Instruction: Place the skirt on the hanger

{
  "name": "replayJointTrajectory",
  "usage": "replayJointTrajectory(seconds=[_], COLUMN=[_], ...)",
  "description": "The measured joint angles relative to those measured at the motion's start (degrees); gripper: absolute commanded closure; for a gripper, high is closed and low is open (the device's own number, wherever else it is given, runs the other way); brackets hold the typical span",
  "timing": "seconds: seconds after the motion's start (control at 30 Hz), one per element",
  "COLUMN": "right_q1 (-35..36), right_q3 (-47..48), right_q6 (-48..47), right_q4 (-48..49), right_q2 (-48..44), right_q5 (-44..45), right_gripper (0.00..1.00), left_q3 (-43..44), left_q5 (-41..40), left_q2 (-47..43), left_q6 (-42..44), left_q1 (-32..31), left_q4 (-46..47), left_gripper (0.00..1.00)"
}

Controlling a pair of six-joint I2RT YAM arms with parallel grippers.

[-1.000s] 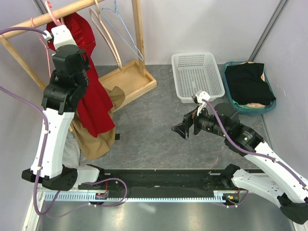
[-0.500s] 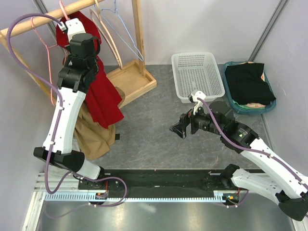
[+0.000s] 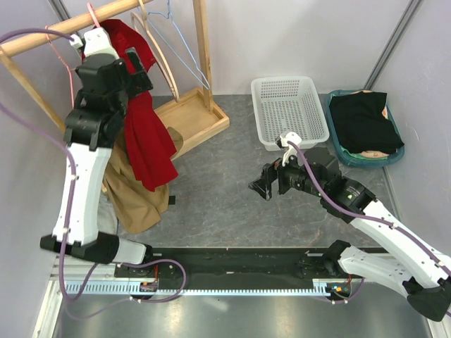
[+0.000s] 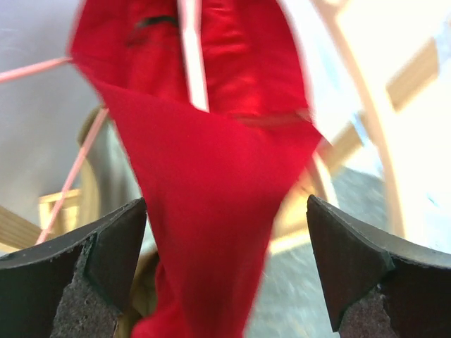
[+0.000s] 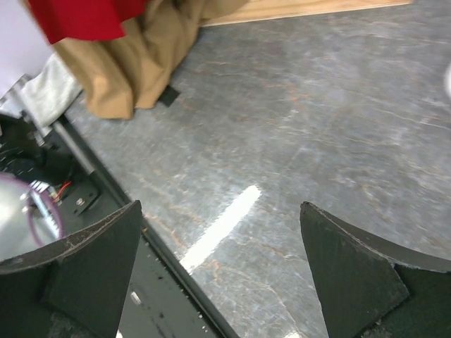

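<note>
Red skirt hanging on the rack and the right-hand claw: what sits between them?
Nothing but bare grey tabletop lies between the red skirt and the right gripper. The top view shows that whole stretch.

I see a plain red fabric skirt (image 4: 211,211), a pale pink wire hanger (image 4: 190,56), a tan crumpled cloth garment (image 5: 127,77), and a grey veined stone-look table (image 5: 296,141).
</note>
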Motion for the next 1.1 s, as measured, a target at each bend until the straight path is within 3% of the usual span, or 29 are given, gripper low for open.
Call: replayJointTrajectory(seconds=[0.13,0.33,0.73,0.9,1.1], right_q1=[0.0,0.0,0.0,0.0,0.0], right_q3=[0.0,0.0,-4.8,-8.2,-8.3], right_q6=[0.9,3.8,10.4,12.9,15.6], right_q4=[-0.8,-3.4,-9.9,-15.1,-17.7], right_q2=[-0.9,-2.1,-14.8,-25.7,-30.8], right_q5=[4.4,13.1,24.5,29.4,32.3], right_gripper=[0.02,0.02,0.02,0.02,0.02], left_q3=[-5.3,-21.7,-50.0,-59.7,-62.8], left_q5=[8.0,17.7,25.8,29.7,32.0], left_q2=[-9.0,-27.8,-57.4,-66.2,-68.1], left_q6=[-0.3,-3.4,-10.8,-14.0,-15.6], left_q1=[0.0,0.0,0.0,0.0,0.0], left_q4=[-2.0,-5.7,-14.8,-16.5,-16.9], left_gripper=[0.00,0.00,0.00,0.00,0.00])
